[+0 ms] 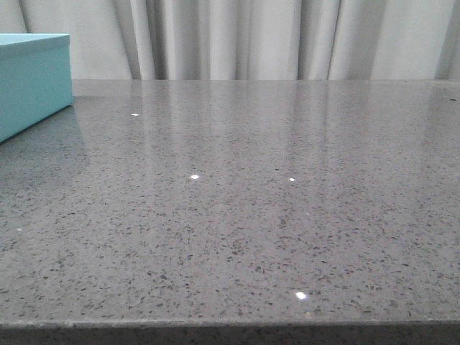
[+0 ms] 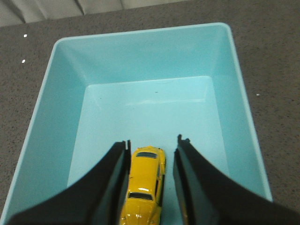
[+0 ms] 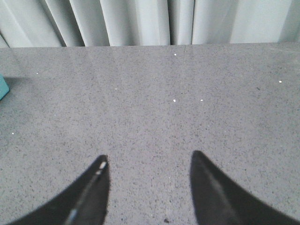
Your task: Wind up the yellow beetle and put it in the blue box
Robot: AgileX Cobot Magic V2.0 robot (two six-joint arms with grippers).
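The yellow beetle [image 2: 145, 180] lies lengthwise on the floor of the blue box [image 2: 140, 51], below the black fingers of my left gripper [image 2: 153, 140]. Neither finger [image 2: 115, 178] touches the car. The jaws stand partly open above it. In the front view the blue box [image 1: 32, 79] sits at the table's far left, and neither arm shows there. My right gripper [image 3: 149, 156] hovers open over bare tabletop with nothing between its fingers.
The speckled grey stone table [image 1: 237, 215] runs back to pale curtains [image 1: 251, 36]. A corner of the blue box [image 3: 2, 88] shows at the edge of the right wrist view. The table's front edge [image 1: 230, 327] is close to the camera.
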